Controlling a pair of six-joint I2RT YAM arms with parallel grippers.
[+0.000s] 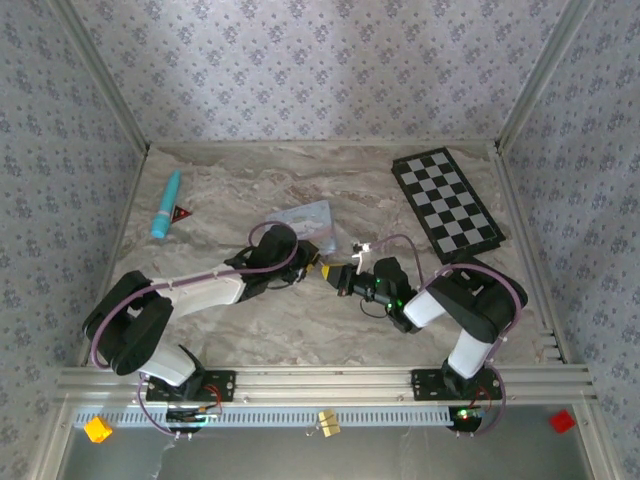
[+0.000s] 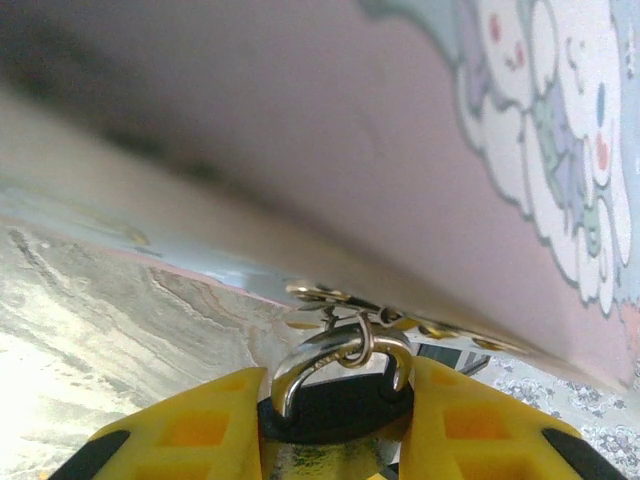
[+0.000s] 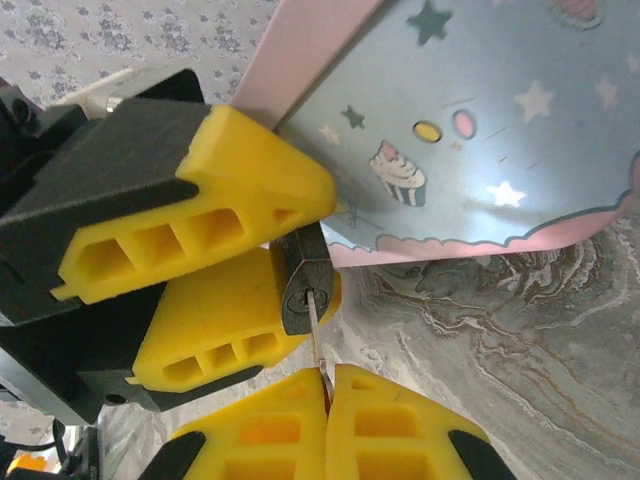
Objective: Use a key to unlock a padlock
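The padlock (image 3: 305,285) is a tiny black body with a silvery shackle (image 2: 318,358), and a small ring (image 2: 362,340) hangs on that shackle. My left gripper (image 2: 335,388) is shut on the padlock's body, its yellow fingers (image 3: 200,220) on either side. A thin key (image 3: 314,335) sticks into the keyhole in the padlock's bottom face. My right gripper (image 3: 327,375) is shut on the key's head. In the top view the two grippers meet tip to tip at mid-table, left gripper (image 1: 318,265) and right gripper (image 1: 346,279).
A pale blue cartoon tin (image 1: 305,218) lies just behind the grippers, its edge close over the padlock (image 2: 540,150). A chessboard (image 1: 445,200) lies at the back right. A teal pen (image 1: 166,203) and a red-and-black triangle (image 1: 182,213) lie at the back left.
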